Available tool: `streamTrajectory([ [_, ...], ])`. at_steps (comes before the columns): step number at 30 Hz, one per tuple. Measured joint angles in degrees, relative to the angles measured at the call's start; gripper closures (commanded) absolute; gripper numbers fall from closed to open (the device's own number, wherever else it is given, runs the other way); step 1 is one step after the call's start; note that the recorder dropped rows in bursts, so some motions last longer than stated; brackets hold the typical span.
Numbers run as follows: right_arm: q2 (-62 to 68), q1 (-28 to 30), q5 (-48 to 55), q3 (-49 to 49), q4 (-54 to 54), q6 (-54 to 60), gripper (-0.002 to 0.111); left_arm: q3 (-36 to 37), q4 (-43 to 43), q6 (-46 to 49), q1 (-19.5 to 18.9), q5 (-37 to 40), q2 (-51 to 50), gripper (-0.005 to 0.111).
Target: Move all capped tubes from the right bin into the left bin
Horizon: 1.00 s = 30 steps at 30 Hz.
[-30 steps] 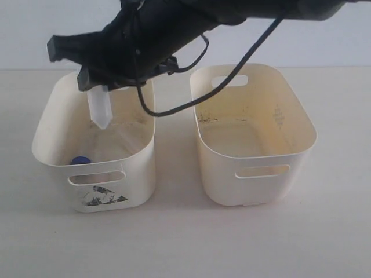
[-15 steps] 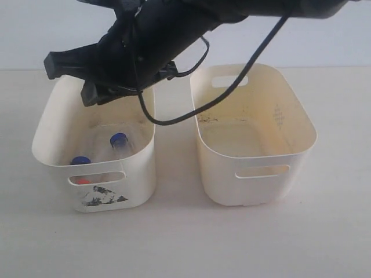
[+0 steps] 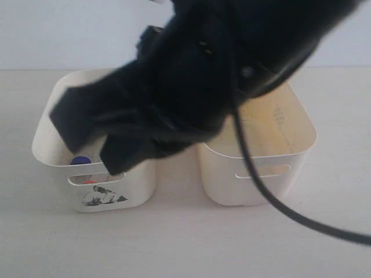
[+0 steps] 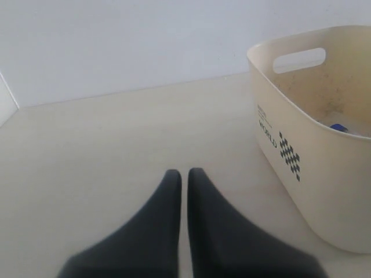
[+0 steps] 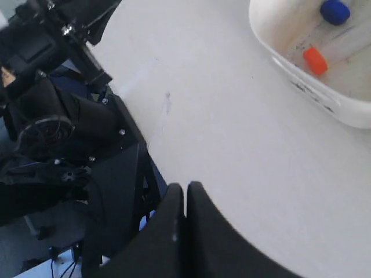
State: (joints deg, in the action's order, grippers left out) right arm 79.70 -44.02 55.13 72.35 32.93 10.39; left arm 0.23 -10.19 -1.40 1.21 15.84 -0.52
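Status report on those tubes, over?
Left pincer, right pincer shut, empty. Blue-capped tube, orange-capped tube in left bin. Right bin: none showing. Arm hides part of both bins.

the right arm (image 3: 243, 52) fills the upper middle of the exterior view as a large, blurred black mass. it stretches from the far right across the middle toward the left. its wrist end tilts downward, so the right gripper (image 3: 93, 142) points down and to the near left. in the right wrist view the gripper's two dark fingers (image 5: 200, 231) lie pressed together with only a thin seam between them, and they hold nothing. a black cable (image 3: 261, 191) hangs from the arm and trails to the near right. the left gripper (image 4: 181, 174) is closed and empty, its two black tapered fingers side by side, tips almost touching.
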Motion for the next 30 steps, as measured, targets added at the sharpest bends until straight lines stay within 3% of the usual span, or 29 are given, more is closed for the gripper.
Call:
streamTrajectory([
  [4, -12.69, -0.50, -1.78, -9.47, -0.64, 0.00, 0.107, 0.00, 0.00, 0.00, 0.00, 0.00, 0.00, 0.102],
  [11, -22.54, -0.50, -5.85, -9.79, -0.78, -0.11, 0.107, 0.00, 0.00, 0.00, 0.00, 0.00, 0.00, 0.102],
  [16, -27.84, 1.19, -10.36, -12.93, -11.42, -1.34, 0.107, 0.00, 0.00, 0.00, 0.00, 0.00, 0.00, 0.102],
  [19, -32.78, 7.85, -15.49, -18.00, -11.95, -3.37, 0.107, 0.00, 0.00, 0.00, 0.00, 0.00, 0.00, 0.102],
  [26, -51.60, 31.27, -23.94, -34.98, -7.97, -7.48, 0.107, 0.00, 0.00, 0.00, 0.00, 0.00, 0.00, 0.102],
  [30, -62.35, 38.18, -28.74, -46.65, -7.87, -7.60, 0.107, 0.00, 0.00, 0.00, 0.00, 0.00, 0.00, 0.102],
])
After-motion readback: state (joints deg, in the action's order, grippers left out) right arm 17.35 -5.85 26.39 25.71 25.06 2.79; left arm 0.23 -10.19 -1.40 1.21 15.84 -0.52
